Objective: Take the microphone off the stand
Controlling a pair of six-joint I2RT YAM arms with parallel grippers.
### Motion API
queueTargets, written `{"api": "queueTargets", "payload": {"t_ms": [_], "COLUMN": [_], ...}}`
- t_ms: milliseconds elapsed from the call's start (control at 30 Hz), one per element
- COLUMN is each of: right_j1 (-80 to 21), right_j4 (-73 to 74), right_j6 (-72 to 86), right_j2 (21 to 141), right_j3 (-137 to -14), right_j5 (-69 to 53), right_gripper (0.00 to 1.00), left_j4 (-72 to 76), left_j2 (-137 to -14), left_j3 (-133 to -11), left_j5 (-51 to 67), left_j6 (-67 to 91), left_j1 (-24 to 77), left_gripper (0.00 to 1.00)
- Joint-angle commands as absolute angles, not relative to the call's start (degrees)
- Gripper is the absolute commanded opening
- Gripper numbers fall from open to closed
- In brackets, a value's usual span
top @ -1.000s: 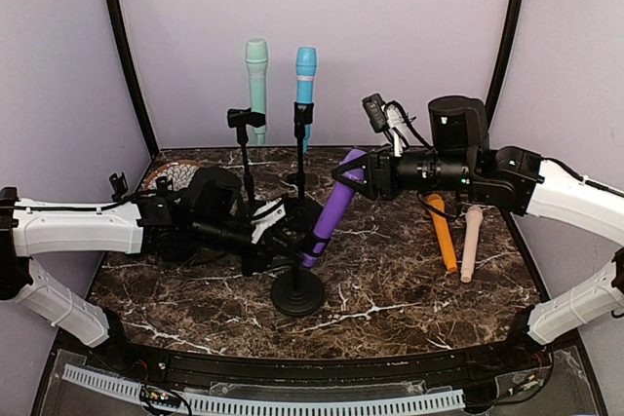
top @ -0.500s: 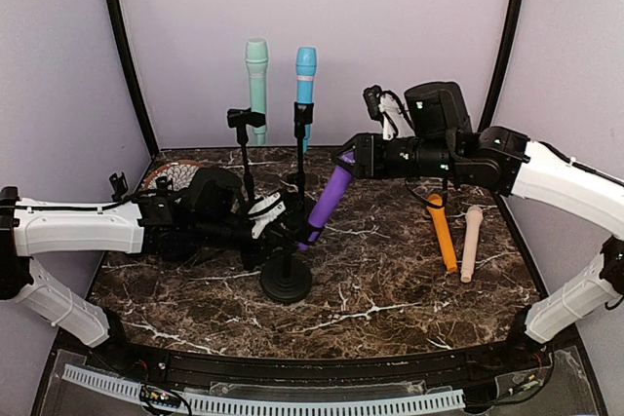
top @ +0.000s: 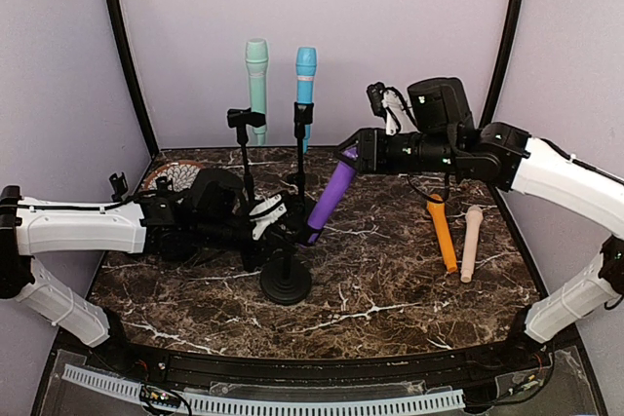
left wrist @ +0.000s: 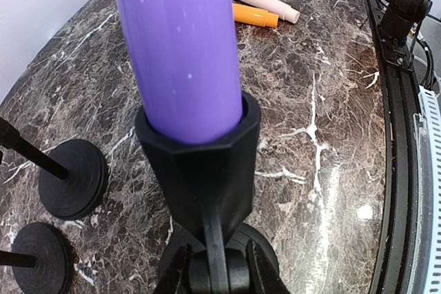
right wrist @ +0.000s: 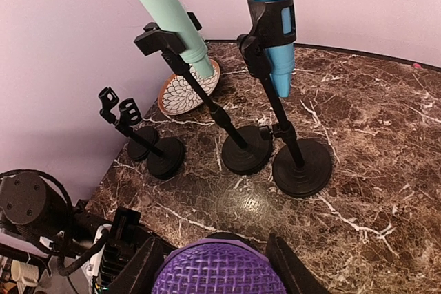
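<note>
The purple microphone leans up to the right, its lower end seated in the black clip of the stand. The stand's round base rests on the marble table. My right gripper is shut on the microphone's mesh head, a finger on each side. My left gripper is low beside the stand and shut on the stand's joint just under the clip. In the left wrist view the purple body fills the clip.
A mint microphone and a blue one stand in their own stands at the back. Orange and beige microphones lie at the right. A patterned dish sits back left, with small empty stands near it.
My right gripper has risen and shifted left with the microphone's head. The stand's base slid left and slightly back; the microphone now leans steeper. Both grips are unchanged.
</note>
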State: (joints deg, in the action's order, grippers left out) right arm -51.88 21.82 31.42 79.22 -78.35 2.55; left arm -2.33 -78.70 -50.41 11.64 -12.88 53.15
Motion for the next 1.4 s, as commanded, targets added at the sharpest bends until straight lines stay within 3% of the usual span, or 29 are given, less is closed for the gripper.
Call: {"api": "queueTargets", "payload": {"t_ms": [0, 300, 500, 767, 967, 1367], "right_j1": [-47.31, -43.89, -43.77, -42.8, -38.53, -32.39], "right_j4": [15.36, 13.09, 25.07, 47.5, 52.88, 50.37], "right_j6": [27.56, 27.47, 24.26, 24.73, 23.64, 18.83], "right_j2": [74.74, 70.81, 70.31, 74.26, 75.16, 81.86], "right_j3": [-78.21, -76.07, -80.18, -85.24, -81.12, -76.55], "right_j5": [1.34, -4.72, 8.21, 22.52, 18.46, 10.92], "right_gripper": [0.11, 0.11, 0.11, 0.12, 0.12, 0.12], "left_j4": [-5.4, -5.24, -3.99, -4.56, -8.86, -8.92], "left_j2": [-77.1, -76.87, -74.16, -69.86, -70.22, -74.69], "left_j3": [-48.99, -49.04, -48.63, -50.04, -52.17, -56.4], "left_j5": [15.02, 16.76, 10.3, 6.32, -3.58, -0.13], "left_j6": [-15.03, -14.75, -12.88, -7.26, -4.93, 2.62], "left_j1": [53.3, 53.33, 51.94, 39.58, 33.16, 23.27], "left_gripper": [0.0, 0.0, 0.0, 0.0, 0.0, 0.0]}}
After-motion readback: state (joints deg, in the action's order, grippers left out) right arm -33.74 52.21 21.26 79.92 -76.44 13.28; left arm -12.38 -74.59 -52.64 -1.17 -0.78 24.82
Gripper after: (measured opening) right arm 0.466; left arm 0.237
